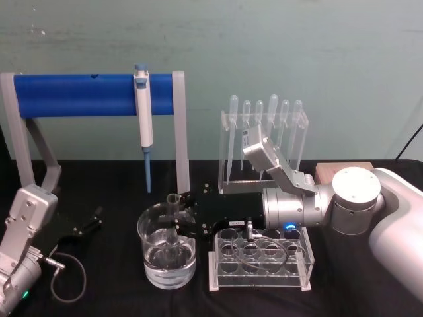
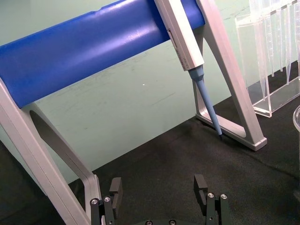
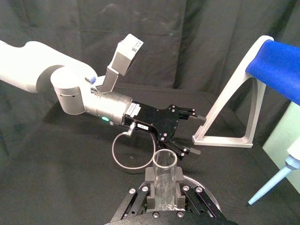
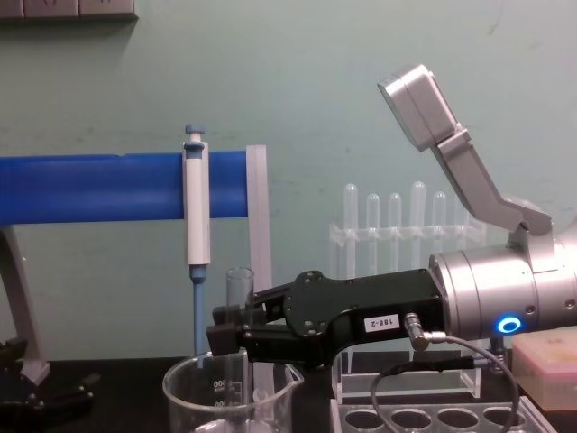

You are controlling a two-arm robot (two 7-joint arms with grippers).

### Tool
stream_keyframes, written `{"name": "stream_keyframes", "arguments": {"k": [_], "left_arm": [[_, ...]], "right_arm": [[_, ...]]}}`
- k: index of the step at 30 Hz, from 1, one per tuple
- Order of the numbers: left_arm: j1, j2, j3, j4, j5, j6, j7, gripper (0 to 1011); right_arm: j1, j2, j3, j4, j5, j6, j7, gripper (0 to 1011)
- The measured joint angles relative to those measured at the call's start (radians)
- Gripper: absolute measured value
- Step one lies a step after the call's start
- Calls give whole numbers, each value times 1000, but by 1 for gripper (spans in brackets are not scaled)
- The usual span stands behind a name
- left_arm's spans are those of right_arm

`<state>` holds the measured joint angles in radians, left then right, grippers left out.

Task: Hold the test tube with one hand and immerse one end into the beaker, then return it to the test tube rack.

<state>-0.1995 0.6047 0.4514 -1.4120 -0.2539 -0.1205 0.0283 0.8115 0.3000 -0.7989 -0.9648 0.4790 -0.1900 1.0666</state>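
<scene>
Lab furniture along the far side of a black-covered table (image 1: 112,290), against a pale green wall (image 1: 264,46).

At the far left stands a grey frame (image 1: 180,132) with a thick blue bar (image 1: 92,94) across its top. A blue-and-white pipettor (image 1: 143,112) hangs upright at the bar's right end, just beside the frame's right leg, with its slim blue tip (image 1: 147,173) pointing down toward the cloth. Right of the frame, also far back, a clear acrylic stand (image 1: 228,152) holds a row of thin plastic pipettes (image 1: 259,115), bulbs up and stems hanging down. Just right of that stand, at the far right, lies a small pinkish plastic box.
</scene>
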Motion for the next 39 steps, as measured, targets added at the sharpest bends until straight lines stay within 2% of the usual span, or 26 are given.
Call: {"name": "stream_keyframes", "arguments": {"k": [39], "left_arm": [[0,0,0,0,0,0,0,1000]], "right_arm": [[0,0,0,0,0,0,0,230]]}}
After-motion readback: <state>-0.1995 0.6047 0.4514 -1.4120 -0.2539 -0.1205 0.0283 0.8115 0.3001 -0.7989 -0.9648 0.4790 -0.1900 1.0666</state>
